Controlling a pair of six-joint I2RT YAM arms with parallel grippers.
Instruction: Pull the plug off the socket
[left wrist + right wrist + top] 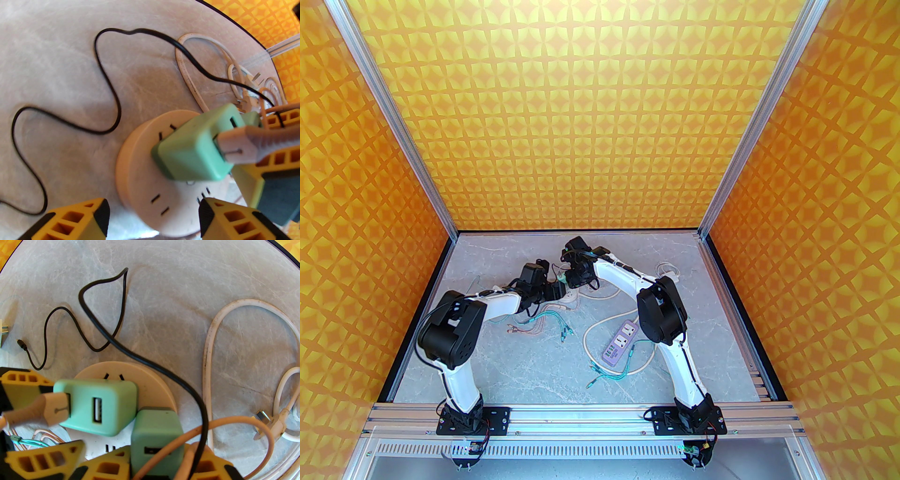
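Your right end effector (159,458) pinches the green plug (155,432) at the frame's bottom middle, and your left end effector (153,208) stands open around the round socket (136,164), likely to hold it down.

Near-left table (511,370) is lying bare, so there's easy passage there. The round socket (140,187) is getting crowded. A green charger (194,152) is standing on it, with a USB connector (236,147) sticking out to the left. The right gripper (161,458) is clamping a second charger (154,432) just beside it. A black cable (140,357) and a peach cable (234,425) are draping across that side. The left gripper (153,208) is straddling the socket's rim, jaws apart. Teal leads (551,323) are trailing near the socket, while the white cord (600,323) and power strip (621,345) are cluttering the near-right.
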